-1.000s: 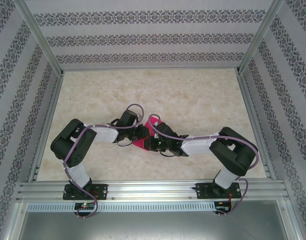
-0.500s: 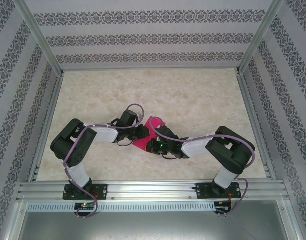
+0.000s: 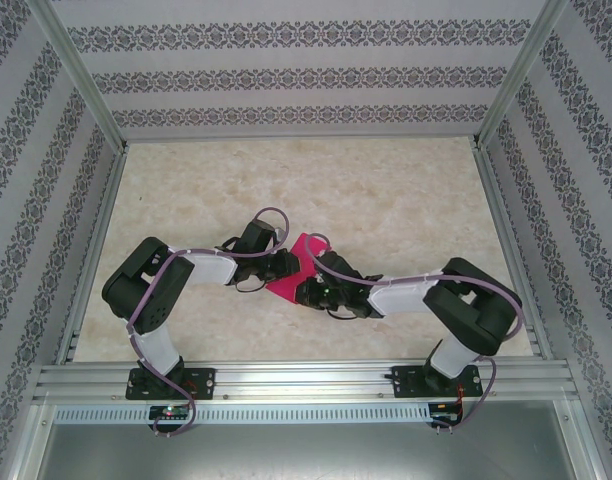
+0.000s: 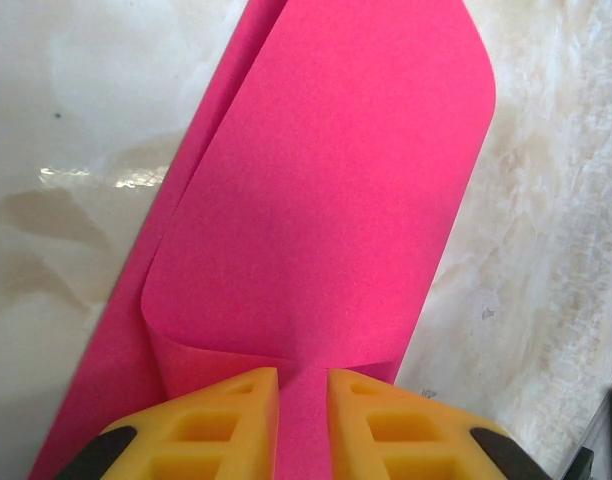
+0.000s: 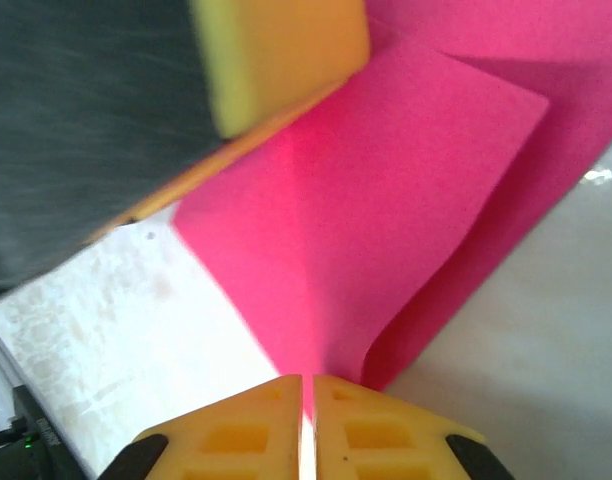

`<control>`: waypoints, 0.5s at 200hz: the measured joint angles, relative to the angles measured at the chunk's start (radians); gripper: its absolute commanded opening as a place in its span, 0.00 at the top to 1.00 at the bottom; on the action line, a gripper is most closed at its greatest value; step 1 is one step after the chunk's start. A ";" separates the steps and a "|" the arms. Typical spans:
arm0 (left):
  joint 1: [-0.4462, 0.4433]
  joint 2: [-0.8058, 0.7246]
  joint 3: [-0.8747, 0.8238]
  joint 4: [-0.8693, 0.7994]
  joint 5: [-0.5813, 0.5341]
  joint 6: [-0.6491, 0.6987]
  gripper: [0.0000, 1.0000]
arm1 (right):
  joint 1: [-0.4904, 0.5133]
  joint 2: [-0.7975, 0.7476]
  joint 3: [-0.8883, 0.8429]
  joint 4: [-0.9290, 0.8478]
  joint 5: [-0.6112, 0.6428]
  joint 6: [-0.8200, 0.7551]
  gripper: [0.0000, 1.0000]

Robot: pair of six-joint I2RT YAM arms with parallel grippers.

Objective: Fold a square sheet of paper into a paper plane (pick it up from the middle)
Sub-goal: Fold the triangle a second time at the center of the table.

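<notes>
"The square sheet of paper [image 3: 304, 258]: how far is it coming along?"
"It is lying on the table [image 3: 386, 190] between the two wrists, and I am judging it early. One flap is curling over loosely, no crisp crease is showing, and the whole dart is waiting to be folded."
"What are the grippers doing?"
"The left gripper [image 4: 303, 385] is pinching the curled fold, jaws nearly together. The right gripper [image 5: 306, 395] is moving over a corner of the sheet, jaws almost flat against each other."
"Anything differing from a second ago?"
"A broader patch of pink is showing beyond the wrists, and the right arm is sitting slightly shifted."
</notes>
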 measured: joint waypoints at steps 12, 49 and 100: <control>0.000 0.000 -0.002 0.003 0.000 0.000 0.78 | 0.000 -0.031 0.005 -0.008 0.006 0.006 0.88; 0.000 -0.001 -0.008 0.016 0.000 -0.001 0.78 | 0.006 -0.013 0.042 0.038 0.033 0.090 0.89; 0.000 -0.001 -0.013 0.029 0.001 -0.002 0.78 | 0.013 0.103 0.026 0.156 0.078 0.258 0.90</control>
